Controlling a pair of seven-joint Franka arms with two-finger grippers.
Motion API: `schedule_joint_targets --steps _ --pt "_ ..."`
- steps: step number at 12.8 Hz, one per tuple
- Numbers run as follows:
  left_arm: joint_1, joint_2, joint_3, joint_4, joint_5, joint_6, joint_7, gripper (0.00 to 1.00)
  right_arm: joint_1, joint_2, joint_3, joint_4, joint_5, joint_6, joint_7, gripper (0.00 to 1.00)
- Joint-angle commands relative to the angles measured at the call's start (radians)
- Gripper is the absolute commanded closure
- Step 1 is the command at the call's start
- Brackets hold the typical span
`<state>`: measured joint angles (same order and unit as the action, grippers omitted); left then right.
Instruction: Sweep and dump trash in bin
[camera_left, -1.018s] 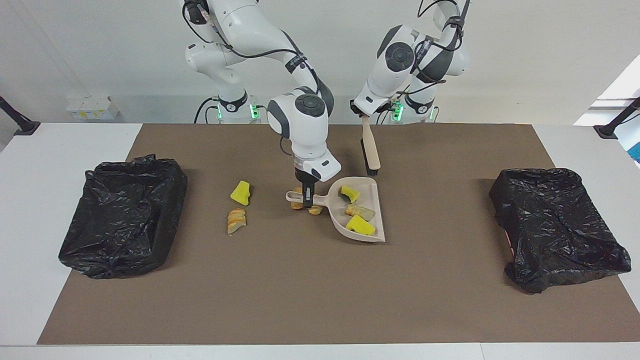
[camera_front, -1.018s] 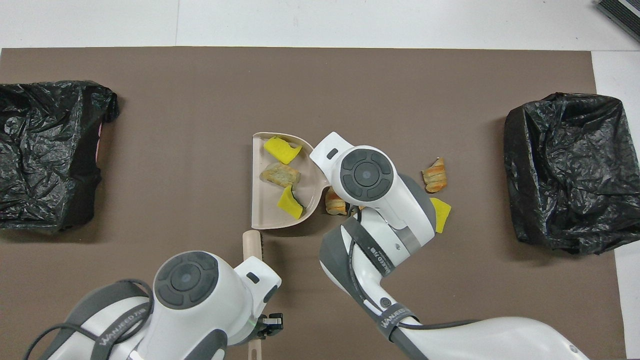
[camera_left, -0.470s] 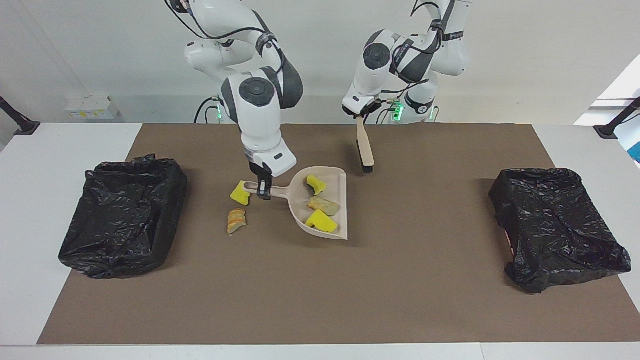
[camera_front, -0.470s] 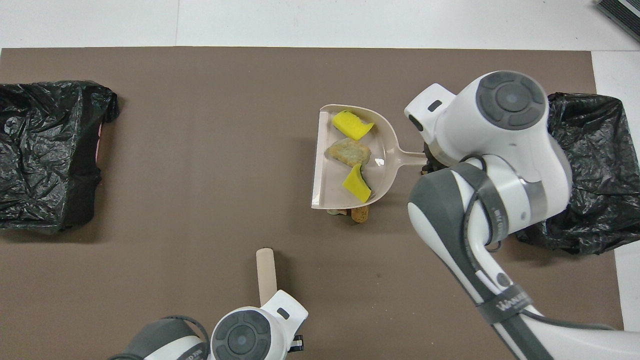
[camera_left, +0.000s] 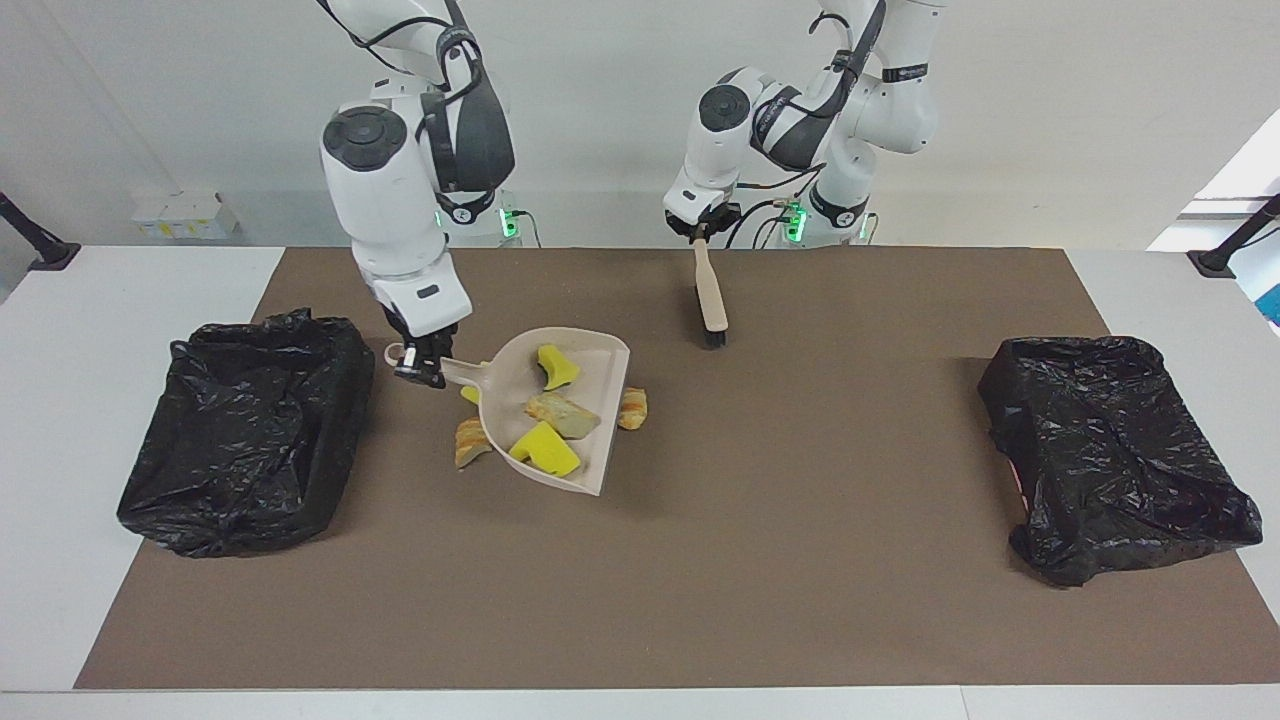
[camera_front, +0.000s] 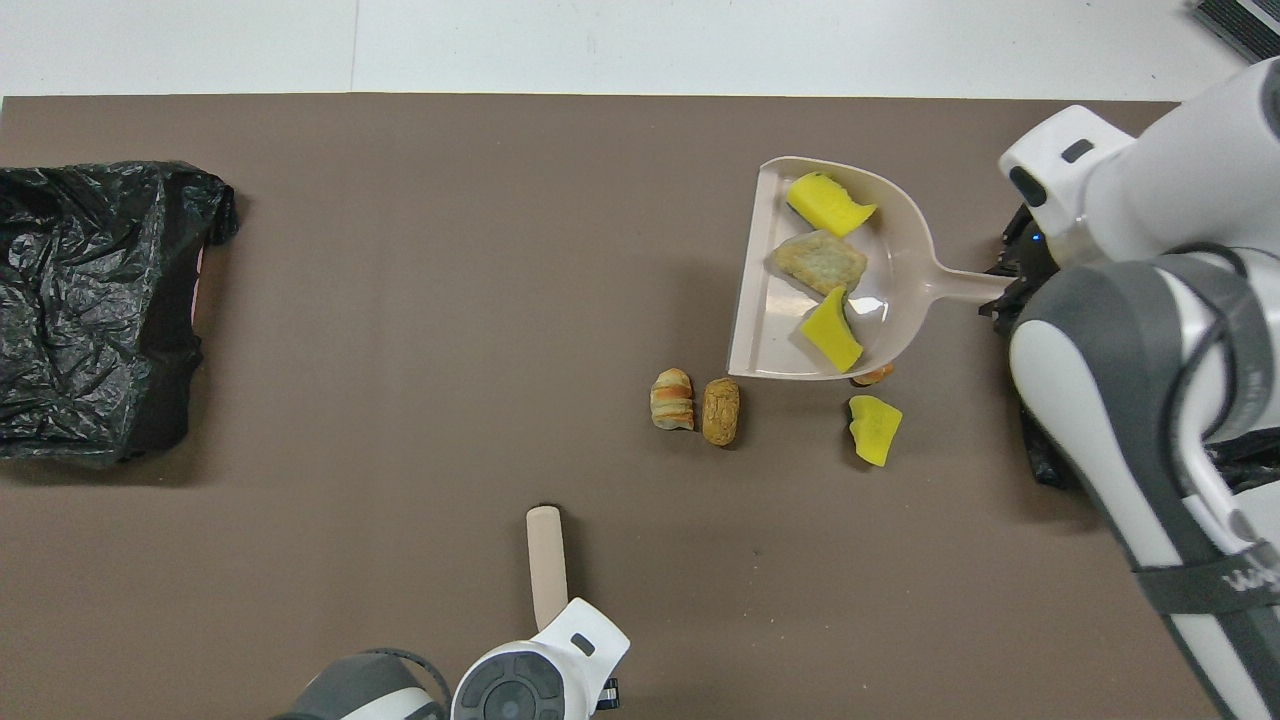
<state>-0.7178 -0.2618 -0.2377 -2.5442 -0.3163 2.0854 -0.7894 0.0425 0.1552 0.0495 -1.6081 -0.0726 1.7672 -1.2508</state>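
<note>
- The right gripper (camera_left: 420, 372), clenched on the dustpan's (camera_left: 590, 400) handle, has carried the pan up off the desk (camera_left: 700, 560) toward the black bin (camera_left: 245, 430) at the right arm's end; a second ago the pan lay mid-desk.
- The left gripper (camera_left: 700, 236) still grips the brush (camera_left: 711, 300), now drawn back toward the robots.
- Trash, seven pieces: three ride in the dustpan (camera_front: 823, 262); two rolls (camera_front: 695, 410), one sponge chunk (camera_front: 874, 428) and one roll, half hidden under the pan, lie on the desk.
- Two bins, one dustpan, one brush.
</note>
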Motion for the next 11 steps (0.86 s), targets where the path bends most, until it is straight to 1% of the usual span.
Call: schedule_joint_targets --steps 1,3,5,6,7,9,11 --pt "-0.006 -0.005 0.011 -0.025 0.016 0.022 -0.002 1.0 -0.099 -0.032 -0.002 0.014 0.013 -0.054 -0.082 1.0" --pt "-0.006 -0.004 0.011 -0.025 0.016 0.025 0.007 1.0 -0.192 -0.032 -0.008 0.014 0.014 -0.055 -0.183 1.0" --pt "-0.002 -0.001 0.011 -0.025 0.014 0.024 0.01 0.99 -0.283 -0.042 -0.008 0.01 0.01 -0.055 -0.225 1.0" --pt "-0.002 -0.001 0.011 -0.024 0.014 0.03 0.022 0.88 -0.312 -0.052 -0.01 -0.002 -0.007 -0.055 -0.234 1.0" --pt "0.004 0.004 0.012 -0.022 0.014 0.042 0.056 0.72 -0.34 -0.054 -0.01 -0.006 -0.041 -0.054 -0.236 1.0" --pt "0.02 0.016 0.012 -0.018 0.016 0.05 0.081 0.58 -0.383 -0.055 -0.01 -0.006 -0.116 -0.037 -0.23 1.0" --pt "0.023 0.019 0.012 -0.013 0.014 0.044 0.11 0.54 -0.414 -0.059 -0.013 -0.013 -0.151 0.003 -0.207 1.0"
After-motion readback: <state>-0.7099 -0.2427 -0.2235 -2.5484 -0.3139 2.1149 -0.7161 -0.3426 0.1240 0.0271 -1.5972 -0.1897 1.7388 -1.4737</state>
